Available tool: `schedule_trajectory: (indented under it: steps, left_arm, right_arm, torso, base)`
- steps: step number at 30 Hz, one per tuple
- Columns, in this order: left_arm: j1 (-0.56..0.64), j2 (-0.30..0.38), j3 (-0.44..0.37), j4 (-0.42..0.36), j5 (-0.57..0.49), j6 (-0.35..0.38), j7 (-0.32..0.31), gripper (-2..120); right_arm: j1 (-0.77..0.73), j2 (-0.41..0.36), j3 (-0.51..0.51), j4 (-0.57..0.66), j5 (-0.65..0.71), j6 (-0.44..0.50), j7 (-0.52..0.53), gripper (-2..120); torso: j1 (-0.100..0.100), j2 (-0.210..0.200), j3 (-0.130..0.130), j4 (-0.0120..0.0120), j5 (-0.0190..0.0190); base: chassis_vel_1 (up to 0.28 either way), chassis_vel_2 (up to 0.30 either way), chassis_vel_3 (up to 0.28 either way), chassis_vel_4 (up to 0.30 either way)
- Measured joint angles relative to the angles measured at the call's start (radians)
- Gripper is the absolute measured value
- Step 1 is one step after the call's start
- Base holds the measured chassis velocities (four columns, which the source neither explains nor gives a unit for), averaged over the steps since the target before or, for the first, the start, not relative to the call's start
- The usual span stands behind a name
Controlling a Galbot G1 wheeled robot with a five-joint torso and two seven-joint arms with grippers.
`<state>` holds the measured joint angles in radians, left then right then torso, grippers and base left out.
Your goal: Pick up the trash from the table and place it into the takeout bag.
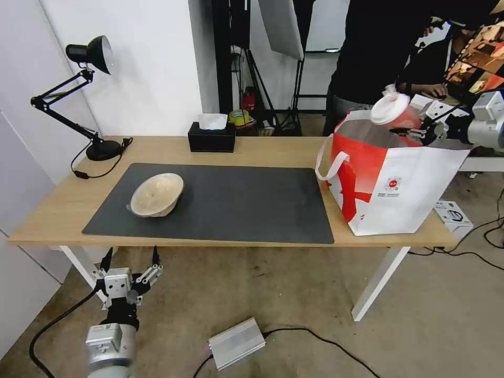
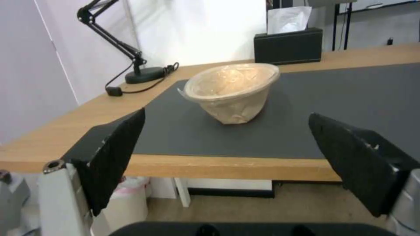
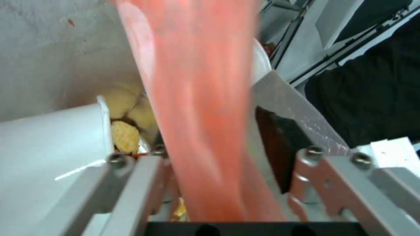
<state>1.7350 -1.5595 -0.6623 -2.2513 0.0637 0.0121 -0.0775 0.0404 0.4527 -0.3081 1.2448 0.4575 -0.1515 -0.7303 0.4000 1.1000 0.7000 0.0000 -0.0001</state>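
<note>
Long rectangular table (image 1: 262, 149) with light wood top, white legs and a large dark grey mat (image 1: 220, 202): standing across the head view, carrying the bag and the bowl.

Large boxy white-and-red takeout bag (image 1: 399, 194) with silver foil lining and white loop handles: sitting upright at the table's right end, mouth gaping open. In the right wrist view its foil wall (image 3: 44, 49) is showing, with yellowish scraps (image 3: 124, 131) lying inside next to a white curved surface.

Shallow tan bowl (image 1: 156, 195): lying tilted on the left part of the mat, rim facing up and toward the left gripper; well apart from the bag.

Red drink cup with white lid (image 1: 395, 111): hanging tilted over the bag's open mouth, lid pointing left, in the right gripper (image 1: 420, 128), whose fingers are opening to release the cup's red body (image 3: 205, 108).

Left gripper (image 1: 130, 257): hovering in front of the table's front edge, fingers (image 2: 116, 154) spread wide, holding nothing, pointing at the tan bowl (image 2: 232, 90).
</note>
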Motion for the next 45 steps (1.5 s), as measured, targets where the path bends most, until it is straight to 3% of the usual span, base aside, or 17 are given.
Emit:
schedule_trajectory:
  steps: [2,6,15,31,40,45]
  left_arm:
    - [0.0,0.0,0.0,0.0,0.0,0.0,0.0,100]
    - [0.0,0.0,0.0,0.0,0.0,0.0,0.0,100]
    - [0.001,0.002,-0.001,-0.006,0.0,0.0,0.0,100]
    - [0.009,0.004,0.0,-0.022,0.001,0.001,0.0,100]
    - [0.013,0.008,-0.002,-0.035,0.001,0.004,0.001,100]
    - [0.016,0.009,-0.003,-0.038,0.001,0.005,0.001,100]
  right_arm:
    - [0.001,0.0,0.0,0.001,0.001,0.0,0.0,47]
    - [0.003,0.002,0.0,0.003,0.003,0.003,0.0,67]
    - [0.004,-0.005,0.001,0.01,0.006,0.004,-0.002,97]
    - [0.001,-0.027,0.022,0.034,0.036,0.004,0.002,100]
    - [-0.005,-0.041,0.09,0.144,0.183,-0.033,0.089,100]
    - [-0.003,-0.039,0.108,0.242,0.276,-0.046,0.201,100]
  torso:
    - [0.0,0.0,0.0,0.0,0.0]
    - [0.0,0.0,0.0,0.0,0.0001]
    - [0.0,0.0,0.0,-0.0001,0.0001]
    - [0.0,0.0,0.0,0.0,0.0001]
    - [0.0,0.0,0.0,-0.0001,0.0]
    - [0.0,0.0,0.0,-0.0001,-0.0001]
  base:
    - [0.0,0.0,0.0,0.0]
    - [0.0,0.0,0.0,0.0]
    - [0.0,0.0,0.0,0.0]
    - [0.0,0.0,0.0,0.0]
    - [0.0,0.0,0.0,0.0]
    - [0.0,0.0,0.0,0.0]
